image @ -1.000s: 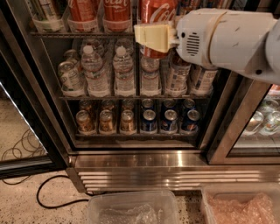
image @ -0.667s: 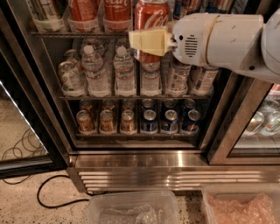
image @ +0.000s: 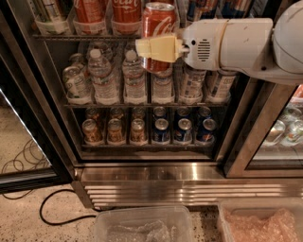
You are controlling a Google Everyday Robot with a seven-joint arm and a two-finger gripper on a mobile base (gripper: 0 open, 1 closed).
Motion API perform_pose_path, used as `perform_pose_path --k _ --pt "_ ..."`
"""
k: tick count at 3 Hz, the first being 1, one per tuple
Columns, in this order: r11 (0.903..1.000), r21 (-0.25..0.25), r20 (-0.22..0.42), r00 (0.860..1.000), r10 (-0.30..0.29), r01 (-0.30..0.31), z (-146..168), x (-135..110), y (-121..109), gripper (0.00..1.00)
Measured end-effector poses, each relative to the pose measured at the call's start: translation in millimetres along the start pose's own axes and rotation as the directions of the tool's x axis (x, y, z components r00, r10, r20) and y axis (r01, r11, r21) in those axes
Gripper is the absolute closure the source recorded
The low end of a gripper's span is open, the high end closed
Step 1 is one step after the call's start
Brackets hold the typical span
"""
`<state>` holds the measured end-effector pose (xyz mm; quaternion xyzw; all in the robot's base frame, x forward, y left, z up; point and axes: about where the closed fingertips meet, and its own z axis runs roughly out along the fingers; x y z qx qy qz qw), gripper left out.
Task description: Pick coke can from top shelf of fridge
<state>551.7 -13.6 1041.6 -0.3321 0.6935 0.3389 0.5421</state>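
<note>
Just forward of the top shelf (image: pixel 85 36) of the fridge (image: pixel 142 179), the gripper (image: pixel 158 48) is closed on the coke can (image: pixel 159 21) at mid-height; advise drawing it straight out, upright, clear of the 2 red cans (image: pixel 126 10) alongside.

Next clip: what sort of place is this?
Probably a break room or shop: a commercial drinks fridge racked with water bottles and small cans. The pincer grips the coke can at the top shelf.

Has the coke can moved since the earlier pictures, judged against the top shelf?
Yes. The coke can, held in the gripper, has come down and slightly left against the top shelf; its base now hangs below it, before the water bottles.
</note>
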Motion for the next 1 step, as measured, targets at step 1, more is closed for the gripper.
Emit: perform_pose_path --k 1 --pt "0.9997 -0.023 -0.005 1.0 0.008 -0.008 2.0 2.6 -1.5 1.0"
